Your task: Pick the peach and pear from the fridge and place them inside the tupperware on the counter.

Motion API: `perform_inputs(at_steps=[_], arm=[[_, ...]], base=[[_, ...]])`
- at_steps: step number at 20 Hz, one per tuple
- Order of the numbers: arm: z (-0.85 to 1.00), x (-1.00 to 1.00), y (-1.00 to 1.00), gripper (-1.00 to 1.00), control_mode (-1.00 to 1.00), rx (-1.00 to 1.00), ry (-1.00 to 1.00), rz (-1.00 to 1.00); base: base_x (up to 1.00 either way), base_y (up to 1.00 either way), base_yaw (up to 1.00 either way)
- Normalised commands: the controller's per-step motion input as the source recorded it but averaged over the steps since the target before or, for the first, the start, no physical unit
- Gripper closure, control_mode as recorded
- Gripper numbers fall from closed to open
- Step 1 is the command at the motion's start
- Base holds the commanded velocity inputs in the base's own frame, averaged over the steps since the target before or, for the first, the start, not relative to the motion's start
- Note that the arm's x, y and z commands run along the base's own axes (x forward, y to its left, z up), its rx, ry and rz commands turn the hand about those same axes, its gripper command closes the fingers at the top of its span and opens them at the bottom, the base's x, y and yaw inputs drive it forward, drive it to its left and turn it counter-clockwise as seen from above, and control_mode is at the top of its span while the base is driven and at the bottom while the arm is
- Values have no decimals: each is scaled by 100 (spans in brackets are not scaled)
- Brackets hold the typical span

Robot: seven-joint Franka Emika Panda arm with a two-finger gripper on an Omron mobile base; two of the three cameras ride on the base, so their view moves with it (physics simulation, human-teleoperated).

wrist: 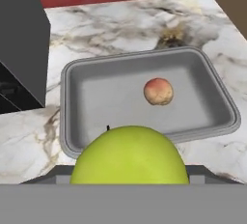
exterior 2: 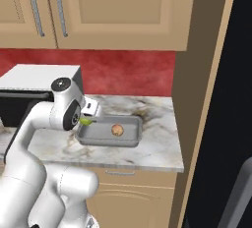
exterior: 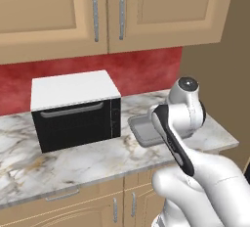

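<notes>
Currently: peach (wrist: 158,91) lies inside the tub (wrist: 77,97) on the worktop (wrist: 144,30) beside the microwave (exterior: 73,111); claw (exterior 2: 88,121) grips the pear (wrist: 129,155) over the tub's near rim; next move, likely, advance and release.

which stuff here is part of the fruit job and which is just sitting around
Part of the job:
- pear, held by the end effector near the tupperware's edge
- peach, lying in the tupperware
- tupperware
- counter
- fridge

Just sitting around:
- microwave
- wall cabinets
- red backsplash
</notes>
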Motion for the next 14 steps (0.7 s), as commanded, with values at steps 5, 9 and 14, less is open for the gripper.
perform_inputs(at_steps=[5,9,14], arm=[[-49,50,0,100,-100,0,4,0],[-52,48,0,100,-100,0,2,0],[-47,44,0,100,-100,0,3,0]], base=[[0,0,0],[0,0,0],[0,0,0]])
